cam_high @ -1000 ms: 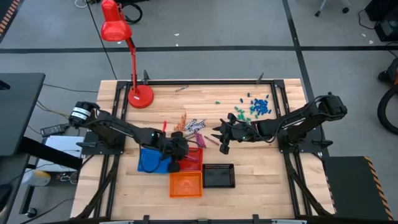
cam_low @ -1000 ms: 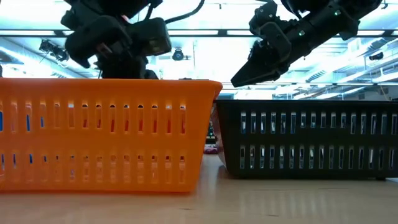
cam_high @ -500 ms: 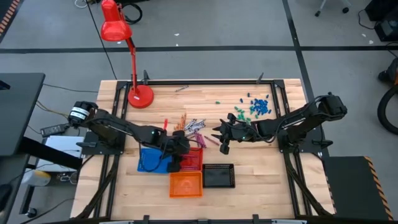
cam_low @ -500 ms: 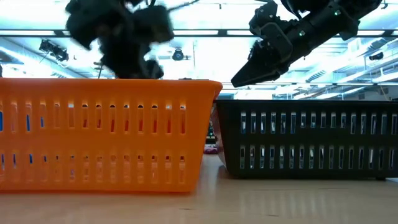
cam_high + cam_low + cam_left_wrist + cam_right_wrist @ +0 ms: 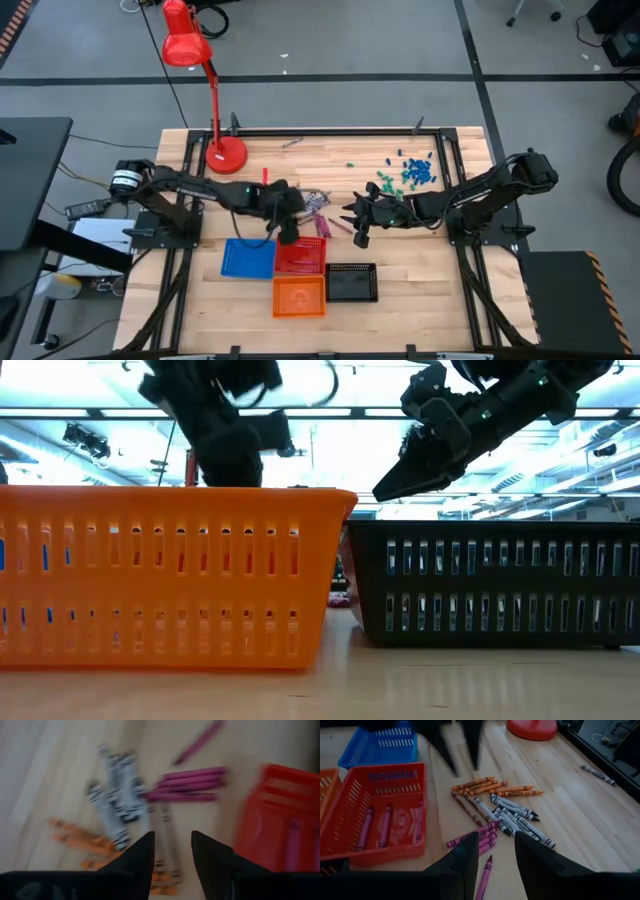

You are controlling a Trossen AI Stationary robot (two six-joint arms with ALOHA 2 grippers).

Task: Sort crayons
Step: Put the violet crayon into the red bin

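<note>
Just above crayons (image 5: pixel 125 805), left hand (image 5: pixel 172 852) open.

A robotics lab or workshop: a wooden worktop (image 5: pixel 330 290) in a black metal frame stands on a grey concrete floor (image 5: pixel 350 40) marked with dark tape lines, with cables trailing at the upper left and rows of ceiling lights (image 5: pixel 330 412) overhead.

Left gripper (image 5: pixel 291 232) and right gripper (image 5: pixel 352 222) hover mid-table with jaws parted, holding nothing.
</note>
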